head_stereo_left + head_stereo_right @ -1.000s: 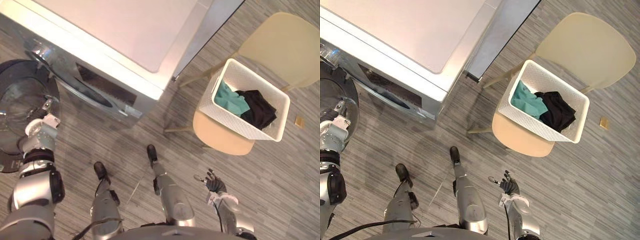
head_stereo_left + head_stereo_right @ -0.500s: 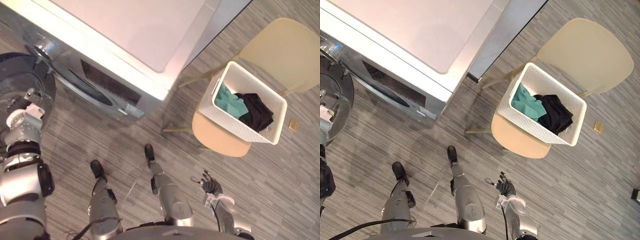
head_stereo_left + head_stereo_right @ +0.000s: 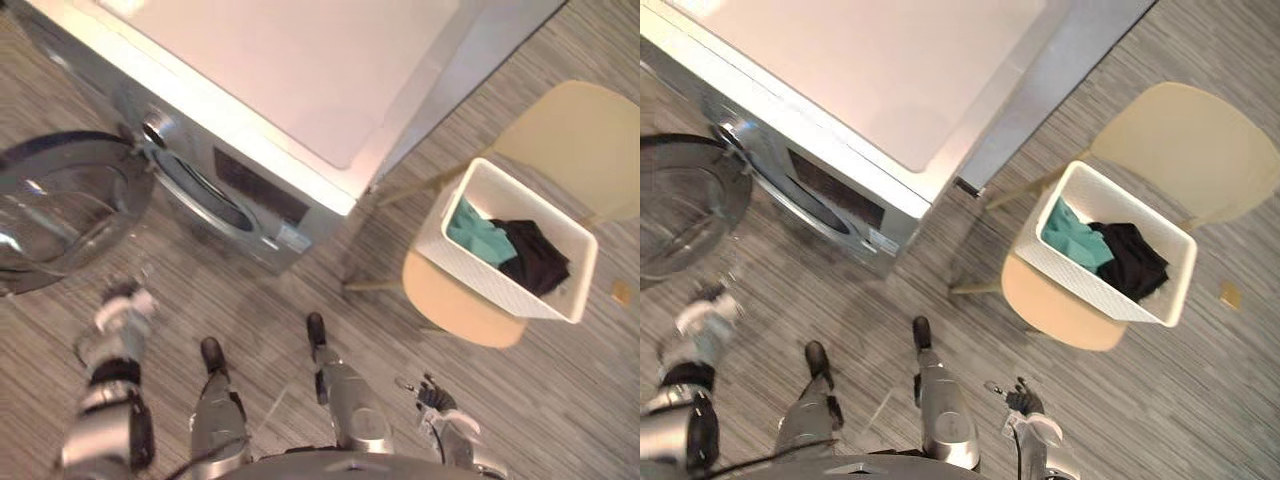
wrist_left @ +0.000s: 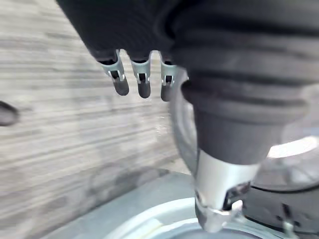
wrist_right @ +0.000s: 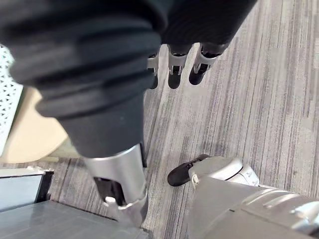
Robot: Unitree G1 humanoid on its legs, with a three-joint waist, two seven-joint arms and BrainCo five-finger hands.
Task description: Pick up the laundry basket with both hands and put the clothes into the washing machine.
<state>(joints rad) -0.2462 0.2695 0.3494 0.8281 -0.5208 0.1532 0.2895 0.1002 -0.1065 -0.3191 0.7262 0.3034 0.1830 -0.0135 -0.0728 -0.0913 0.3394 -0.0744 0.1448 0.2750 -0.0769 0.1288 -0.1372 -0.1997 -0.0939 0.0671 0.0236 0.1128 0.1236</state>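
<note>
White laundry basket (image 3: 480, 275): rectangular, perforated plastic walls w/ a plain smooth rim. It sits on the seat of a chair at the right of the head views. Inside, left to right: a crumpled teal garment (image 3: 478, 232), then a crumpled black garment (image 3: 535, 258) touching it. Both lie below the rim. Neither hand touches the basket.

Surroundings, left to right. Far left is the washer's round door (image 3: 60, 210), swung open, glass centre in a dark ring. Below it is the left hand (image 3: 122, 302), blurred, over the floor. In its wrist view the fingers (image 4: 142, 84) hang straight & loose, holding nothing.

Next comes the washing machine (image 3: 300, 80): boxy, flat pale top, silver-grey front w/ a round drum opening (image 3: 205, 195) facing the robot.

Low centre-right is the right hand (image 3: 432, 393), well apart from the basket. Its fingers (image 5: 174, 69) are spread, relaxed & empty.

Then the chair (image 3: 575, 130): pale beige, rounded backrest & seat, smooth moulded look, thin legs (one leg reaches toward the washer's corner). Far right, a small tan square (image 3: 621, 292) lies on the floor.

Btwn basket & drum opening stand the machine's front corner & open floor. The floor (image 3: 560, 400) is grey planking w/ striped wood grain.
</note>
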